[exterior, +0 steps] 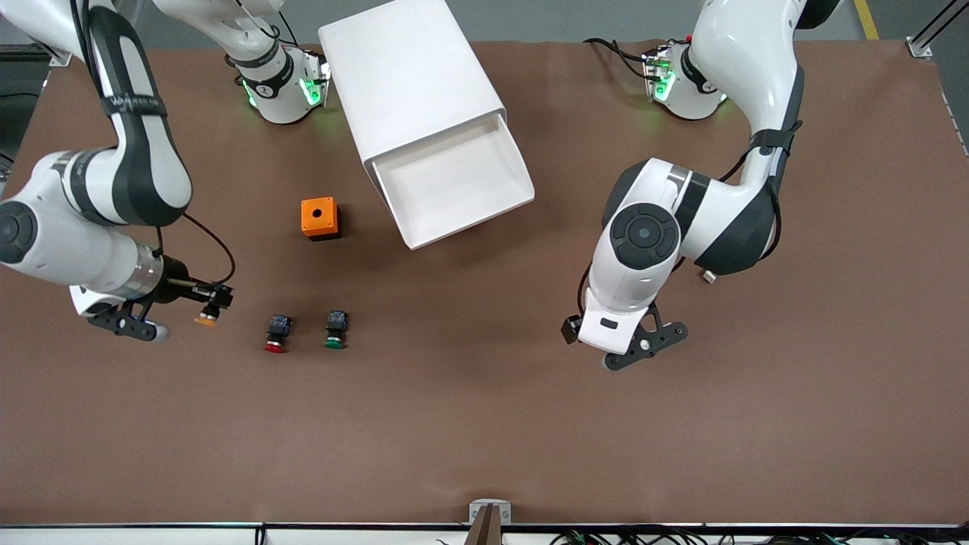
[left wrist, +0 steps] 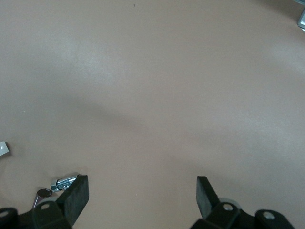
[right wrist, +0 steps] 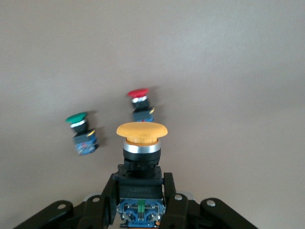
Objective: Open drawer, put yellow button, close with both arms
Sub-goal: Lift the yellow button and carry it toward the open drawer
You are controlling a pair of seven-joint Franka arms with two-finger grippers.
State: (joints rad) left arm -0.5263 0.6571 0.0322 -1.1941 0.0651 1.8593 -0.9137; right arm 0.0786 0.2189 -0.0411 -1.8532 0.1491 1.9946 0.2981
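The right gripper [right wrist: 141, 200] pinches the black body of the small round-capped yellow button [right wrist: 141, 132], seemingly well above the brown bench [exterior: 484, 424]. The white top drawer [exterior: 454, 185] is open. The left gripper [left wrist: 142, 195] waits, fingers wide apart.

Light: bright and even from overhead across the brown table [exterior: 484, 424].
Shadows: soft; a faint one beside the white cabinet [exterior: 412, 83], broad dim bands in the left wrist view.
Glare: green lamps glow at both arm bases.
Blur: in the right wrist view, the red button [right wrist: 138, 98] and green button [right wrist: 80, 129] are smeared; the yellow button [right wrist: 141, 132] is sharper.
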